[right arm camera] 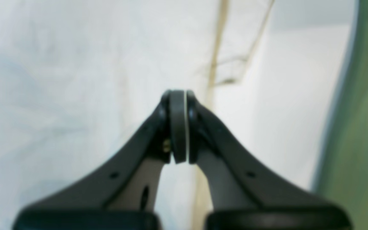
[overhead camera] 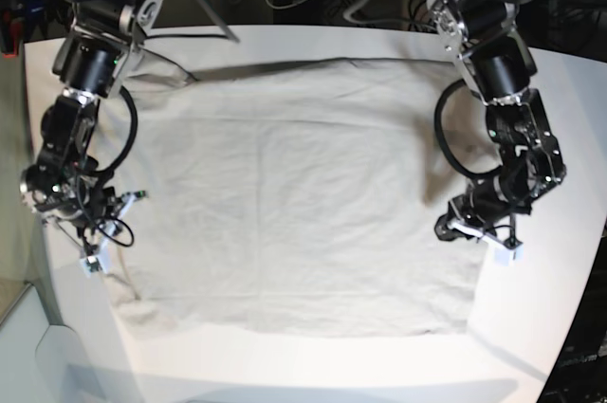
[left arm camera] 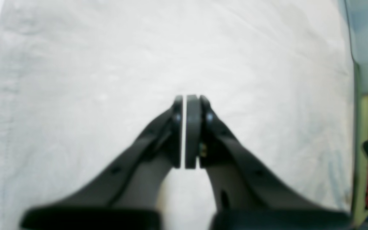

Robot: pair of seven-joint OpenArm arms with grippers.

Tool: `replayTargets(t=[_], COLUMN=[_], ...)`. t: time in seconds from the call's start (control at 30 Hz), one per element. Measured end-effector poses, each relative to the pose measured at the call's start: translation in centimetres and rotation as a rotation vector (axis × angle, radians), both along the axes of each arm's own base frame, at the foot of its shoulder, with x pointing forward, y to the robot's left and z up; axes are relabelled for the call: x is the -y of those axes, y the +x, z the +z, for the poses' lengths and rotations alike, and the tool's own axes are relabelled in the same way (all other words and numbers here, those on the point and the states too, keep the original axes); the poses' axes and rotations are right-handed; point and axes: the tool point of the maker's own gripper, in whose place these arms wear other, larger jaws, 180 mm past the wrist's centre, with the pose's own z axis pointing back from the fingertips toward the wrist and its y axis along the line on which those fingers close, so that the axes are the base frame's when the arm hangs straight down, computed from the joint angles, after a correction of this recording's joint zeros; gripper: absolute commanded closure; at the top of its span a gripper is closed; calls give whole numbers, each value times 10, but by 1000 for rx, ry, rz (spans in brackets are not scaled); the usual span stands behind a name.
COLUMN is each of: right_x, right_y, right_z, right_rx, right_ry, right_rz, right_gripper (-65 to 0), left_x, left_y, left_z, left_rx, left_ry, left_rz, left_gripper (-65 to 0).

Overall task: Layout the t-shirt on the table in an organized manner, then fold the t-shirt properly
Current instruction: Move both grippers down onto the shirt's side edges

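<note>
The t-shirt (overhead camera: 294,194) lay spread flat across the middle of the white table (overhead camera: 550,327), mostly smooth with soft creases. The left gripper (left arm camera: 190,99) hung over the cloth at the scene's right edge, jaws pressed together, nothing between them. The right gripper (right arm camera: 178,94) hovered over the shirt's left edge, jaws likewise closed, holding nothing.

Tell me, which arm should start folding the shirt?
Probably the left gripper: shut, it sits at the shirt's side edge. The right gripper, also shut, sits by the other edge, so it's close.
</note>
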Motion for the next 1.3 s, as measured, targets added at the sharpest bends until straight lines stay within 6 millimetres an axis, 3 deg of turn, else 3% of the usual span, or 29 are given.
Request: replayTargets(t=[0.13,0.27,0.5,0.63,0.8,0.9,1.03,1.1,1.3], right_x=[-9,-17,-22,-46,-77,-81,-89,-88,-81], right_y=[5,-8,-20,-23,-45,-60,-39,-33,-42], right_z=[-16,-44,-59,-63,-58,-47,2,16,-1], right_rx=[0,-62,-69,-63,-64,-70,91,122,47], right_ry=[57,100,140,122,37,-41,-57,-66,-86], right_rz=[16,20,15,101,220,250,253,250,241], right_gripper=[-16,-15,-17,-15,-15,-15,-15,-15,-15], left_x=[-7,-27,-80,-101,-129,-149,-157,-157,-155], left_y=[-10,-20,-36,-44,-54,-62,-65,-64,-63], left_z=[-32,-51,-57,-56,-53,-50,-49,-49,-50], left_rx=[-69,-104,-75,-88,-115,-135,-147,-146,-144], left_ry=[49,28,75,119,182,221,240,241,237], left_rz=[-29,0,85,92,97,113,124,123,127], left_gripper=[-2,-2,-2,-2,-2,-2,-2,-2,-2])
